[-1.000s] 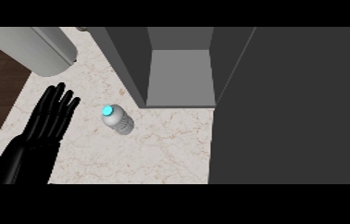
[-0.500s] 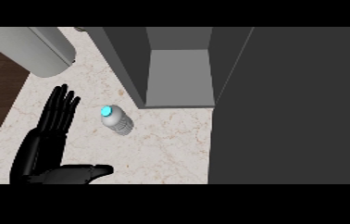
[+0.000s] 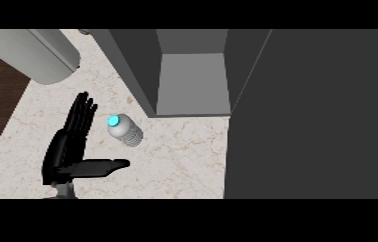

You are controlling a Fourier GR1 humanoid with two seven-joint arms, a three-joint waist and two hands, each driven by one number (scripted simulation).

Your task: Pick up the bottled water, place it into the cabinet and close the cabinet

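Marble-patterned table (image 3: 184, 161) carries one small clear plastic bottle with a cyan cap (image 3: 125, 130), standing near the left side, just in front of the grey cabinet (image 3: 192, 81), whose compartment is open. Its dark door (image 3: 303, 116) stands at the right. One black robot hand (image 3: 71, 141), at the view's left, is just left of the bottle and apart from it, fingers straight and thumb spread towards the right: released, grasping nothing. The other robot hand is not in view. Judgement: the bottle should be light, fairly stiff, smooth and prone to tip; take hold around the mid-body, below the cap. A pale grey rounded appliance (image 3: 40, 56) occupies the far left.
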